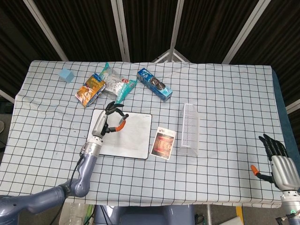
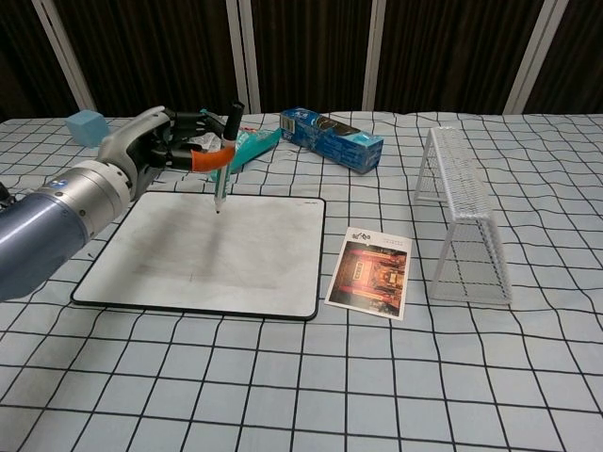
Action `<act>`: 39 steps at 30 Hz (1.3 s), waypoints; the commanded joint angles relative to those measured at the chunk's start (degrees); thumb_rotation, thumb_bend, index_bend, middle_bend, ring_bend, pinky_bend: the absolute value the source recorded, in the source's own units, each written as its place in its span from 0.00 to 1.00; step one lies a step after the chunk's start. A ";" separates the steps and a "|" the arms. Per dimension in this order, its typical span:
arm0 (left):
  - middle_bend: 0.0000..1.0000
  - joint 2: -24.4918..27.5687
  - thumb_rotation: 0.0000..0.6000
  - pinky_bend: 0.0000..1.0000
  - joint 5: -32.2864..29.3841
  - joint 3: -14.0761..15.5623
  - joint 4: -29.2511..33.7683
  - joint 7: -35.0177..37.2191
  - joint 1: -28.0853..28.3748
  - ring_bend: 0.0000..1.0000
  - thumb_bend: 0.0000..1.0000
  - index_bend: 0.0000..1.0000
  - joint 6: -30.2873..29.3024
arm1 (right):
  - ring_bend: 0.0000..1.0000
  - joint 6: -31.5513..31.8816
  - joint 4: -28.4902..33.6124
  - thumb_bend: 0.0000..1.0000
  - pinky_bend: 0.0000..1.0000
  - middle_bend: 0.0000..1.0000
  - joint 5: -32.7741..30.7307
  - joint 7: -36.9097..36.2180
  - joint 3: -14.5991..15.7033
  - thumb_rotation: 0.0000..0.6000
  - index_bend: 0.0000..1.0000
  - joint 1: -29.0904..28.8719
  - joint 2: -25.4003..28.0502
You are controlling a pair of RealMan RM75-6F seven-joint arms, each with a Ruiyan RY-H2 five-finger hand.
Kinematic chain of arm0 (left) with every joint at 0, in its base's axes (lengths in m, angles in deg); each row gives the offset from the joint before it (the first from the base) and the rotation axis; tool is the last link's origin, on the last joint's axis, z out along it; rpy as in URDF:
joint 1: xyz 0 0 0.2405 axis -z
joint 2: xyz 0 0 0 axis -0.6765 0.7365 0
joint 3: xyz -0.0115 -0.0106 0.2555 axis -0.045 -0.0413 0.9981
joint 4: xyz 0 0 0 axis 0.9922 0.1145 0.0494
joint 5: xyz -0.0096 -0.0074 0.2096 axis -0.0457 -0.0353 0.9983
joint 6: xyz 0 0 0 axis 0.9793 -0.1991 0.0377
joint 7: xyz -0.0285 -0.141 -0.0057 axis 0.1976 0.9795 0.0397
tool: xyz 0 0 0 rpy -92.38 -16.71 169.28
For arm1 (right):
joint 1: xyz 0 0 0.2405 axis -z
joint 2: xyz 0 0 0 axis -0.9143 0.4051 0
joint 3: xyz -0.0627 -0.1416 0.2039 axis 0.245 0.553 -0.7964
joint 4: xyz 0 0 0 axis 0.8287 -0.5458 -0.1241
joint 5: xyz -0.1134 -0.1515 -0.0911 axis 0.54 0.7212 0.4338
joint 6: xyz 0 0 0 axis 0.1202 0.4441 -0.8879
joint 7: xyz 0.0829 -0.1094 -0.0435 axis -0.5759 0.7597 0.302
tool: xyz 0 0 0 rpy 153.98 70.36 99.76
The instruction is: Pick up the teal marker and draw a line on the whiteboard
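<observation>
Tabletop (image 1: 225,93): covered by a white cloth with a black grid; carries all items listed below.
Whiteboard (image 2: 236,264) (image 1: 133,136): lies flat, taken here as the landmark; surface greyish with faint smudges, black rim.
Left arm (image 2: 47,221): reaches in over the whiteboard's left edge.
Left hand (image 2: 165,146) (image 1: 108,123): above the whiteboard's far-left part, fingers clamped around the marker.
Teal marker (image 2: 223,160): held near upright in the left hand, slightly tilted, dark cap end up; tip at or just above the whiteboard near its far edge, contact cannot be confirmed.
Wire rack (image 2: 462,212) (image 1: 190,129): white, lying well to the right of the whiteboard.
Right hand (image 1: 276,161): far right of the whiteboard at the tabletop's near edge, fingers spread apart, holding nothing; seen in the head view only.
Blue box (image 2: 332,138) (image 1: 154,84): beyond the whiteboard's far-right corner.
Card (image 2: 369,273) (image 1: 164,143): red-printed, just beside the whiteboard's right edge, apart from it.
Snack packets (image 1: 105,83): a cluster beyond the whiteboard's far-left corner; orange, silver and teal wrappers.
Blue cube (image 2: 85,127) (image 1: 66,74): well beyond the whiteboard's far-left corner.
</observation>
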 commanded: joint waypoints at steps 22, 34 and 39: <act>0.22 -3.79 1.00 0.06 1.87 1.42 -6.74 4.49 2.39 0.03 0.56 0.75 1.92 | 0.00 -0.42 0.15 0.30 0.00 0.00 -0.46 -0.02 -0.13 1.00 0.00 -0.11 0.00; 0.22 -3.89 1.00 0.06 2.71 2.68 -6.71 5.34 1.91 0.03 0.56 0.75 1.64 | 0.00 -0.33 0.21 0.30 0.00 0.00 -0.45 0.22 -0.16 1.00 0.00 -0.08 -0.04; 0.22 -3.36 1.00 0.06 3.59 3.71 -5.16 5.64 1.23 0.03 0.56 0.75 1.05 | 0.00 -0.30 0.22 0.30 0.00 0.00 -0.44 0.32 -0.21 1.00 0.00 -0.09 -0.05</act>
